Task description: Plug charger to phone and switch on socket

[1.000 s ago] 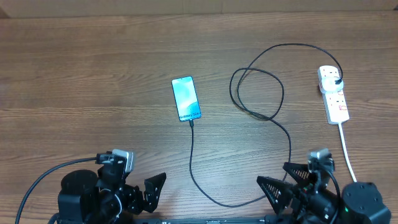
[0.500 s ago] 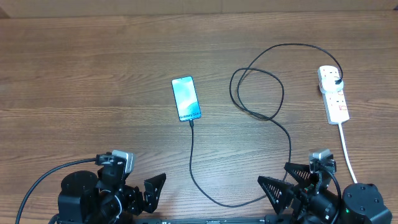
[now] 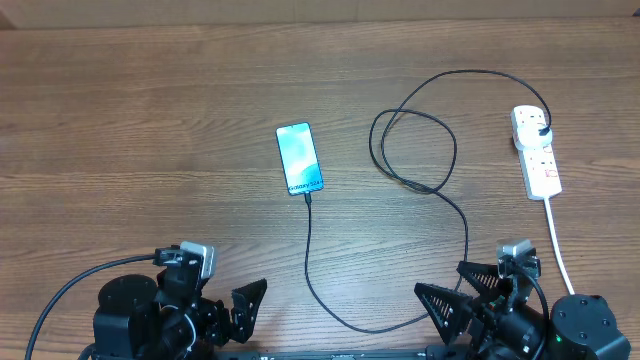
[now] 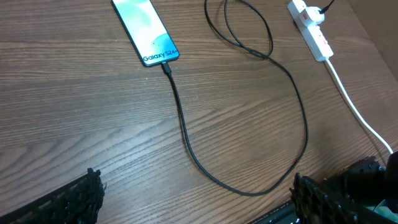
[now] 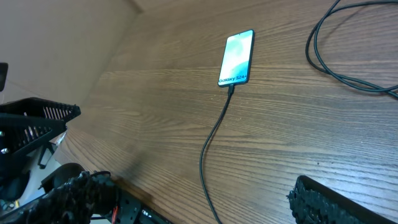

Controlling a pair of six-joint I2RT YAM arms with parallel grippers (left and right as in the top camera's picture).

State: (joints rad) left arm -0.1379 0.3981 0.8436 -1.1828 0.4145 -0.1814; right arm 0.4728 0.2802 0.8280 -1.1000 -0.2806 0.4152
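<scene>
The phone lies flat mid-table with its blue screen lit, also seen in the left wrist view and the right wrist view. The black charger has its tip at the phone's near end. It runs toward me, curves right, loops, and ends in a black plug seated in the white socket at the far right. My left gripper and right gripper are both open and empty at the near table edge, well back from the phone. How the switches stand is too small to tell.
The socket's thick white lead runs from the strip toward me, passing close to my right arm. In the left wrist view this lead crosses the right side. The cable's near bend lies between the two grippers.
</scene>
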